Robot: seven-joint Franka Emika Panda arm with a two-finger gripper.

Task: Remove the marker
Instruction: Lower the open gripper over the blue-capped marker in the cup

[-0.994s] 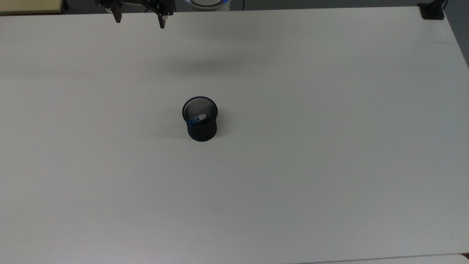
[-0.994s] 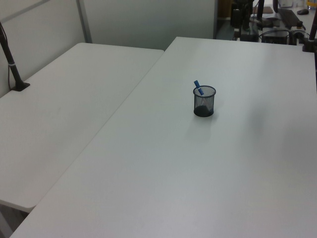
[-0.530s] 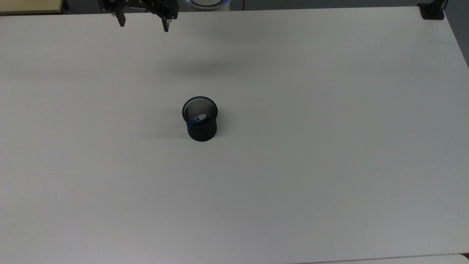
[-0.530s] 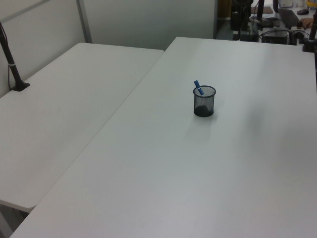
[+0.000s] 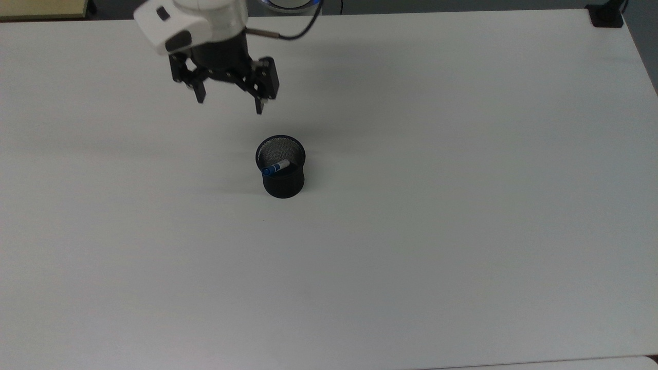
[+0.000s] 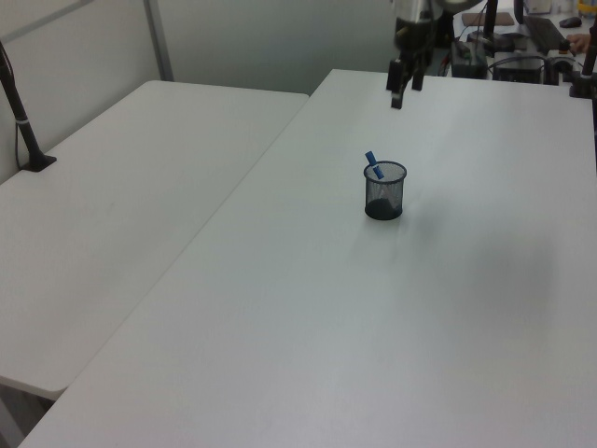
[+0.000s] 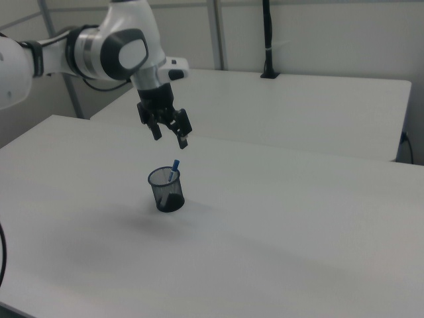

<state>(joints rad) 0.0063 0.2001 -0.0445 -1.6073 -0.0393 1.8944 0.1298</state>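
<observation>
The marker [image 5: 274, 167], white with a blue cap end, leans inside a black mesh cup [image 5: 282, 181] near the middle of the white table; its blue end pokes above the rim [image 6: 371, 163] [image 7: 174, 167]. My gripper [image 5: 230, 104] hangs open in the air, up and to the left of the cup in the top view, with nothing between its fingers. In the right view the gripper [image 7: 171, 139] hovers just above the cup [image 7: 166, 189]. In the left view the gripper [image 6: 404, 91] is beyond the cup [image 6: 384, 191].
A white table [image 5: 411, 205] carries the cup. A second white table [image 6: 112, 205] adjoins it on the left view's left, with a black post [image 6: 23, 131] clamped to it. Cluttered equipment [image 6: 522, 37] stands past the far edge.
The gripper has come from the table's far edge toward the cup and lower, staying open. The arm's white wrist now shows. Cup and marker have not moved.
</observation>
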